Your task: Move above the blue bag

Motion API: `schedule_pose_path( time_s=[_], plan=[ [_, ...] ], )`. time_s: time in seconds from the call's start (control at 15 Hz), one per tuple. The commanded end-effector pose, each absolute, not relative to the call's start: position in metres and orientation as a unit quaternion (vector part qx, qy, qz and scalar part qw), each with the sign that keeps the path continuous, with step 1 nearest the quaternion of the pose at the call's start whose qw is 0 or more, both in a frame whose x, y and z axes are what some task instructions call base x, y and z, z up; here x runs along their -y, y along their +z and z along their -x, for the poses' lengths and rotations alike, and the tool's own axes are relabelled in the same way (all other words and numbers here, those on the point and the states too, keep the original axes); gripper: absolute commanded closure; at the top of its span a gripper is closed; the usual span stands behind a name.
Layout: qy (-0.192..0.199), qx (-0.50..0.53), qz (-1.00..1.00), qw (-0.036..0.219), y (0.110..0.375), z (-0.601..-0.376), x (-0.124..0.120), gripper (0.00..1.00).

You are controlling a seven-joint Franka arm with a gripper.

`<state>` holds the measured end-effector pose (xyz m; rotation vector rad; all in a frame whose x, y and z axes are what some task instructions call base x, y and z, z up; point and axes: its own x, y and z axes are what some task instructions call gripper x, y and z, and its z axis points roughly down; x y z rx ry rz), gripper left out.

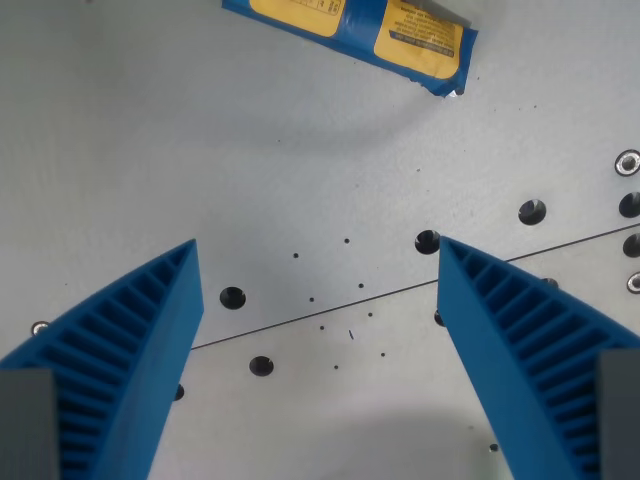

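A blue bag with yellow label panels lies flat on the grey table at the top of the wrist view, partly cut off by the top edge. My gripper is open, with its two blue ribbed fingers at the lower left and lower right of the view. Nothing is between them. The gripper hangs over bare table, well below the bag in the picture and apart from it.
The grey metal table has several round bolt holes and a thin seam line running across the middle. Small dark specks dot the surface between the fingers.
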<state>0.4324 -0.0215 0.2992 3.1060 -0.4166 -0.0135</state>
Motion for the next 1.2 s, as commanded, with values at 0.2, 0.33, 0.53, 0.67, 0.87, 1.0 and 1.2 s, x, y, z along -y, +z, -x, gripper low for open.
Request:
schedule_pose_path(
  time_s=[0.2,0.33,0.53,0.67,0.87,1.0,1.2],
  plan=[
    [-0.002,0.132,-0.991,0.004,0.301,-0.433,0.022,0.00],
    [-0.001,0.128,-0.992,0.004,0.301,-0.433,0.022,0.00],
    [-0.002,0.112,-0.994,0.005,0.300,-0.433,0.022,0.00],
    [-0.002,0.094,-0.996,0.005,0.299,-0.434,0.022,0.00],
    [0.000,0.061,-0.998,0.007,0.295,-0.436,0.023,0.00],
    [-0.001,0.034,-0.999,0.010,0.291,-0.439,0.023,0.00],
    [-0.002,-0.014,-1.000,0.014,0.284,-0.443,0.024,0.00]
  ],
)
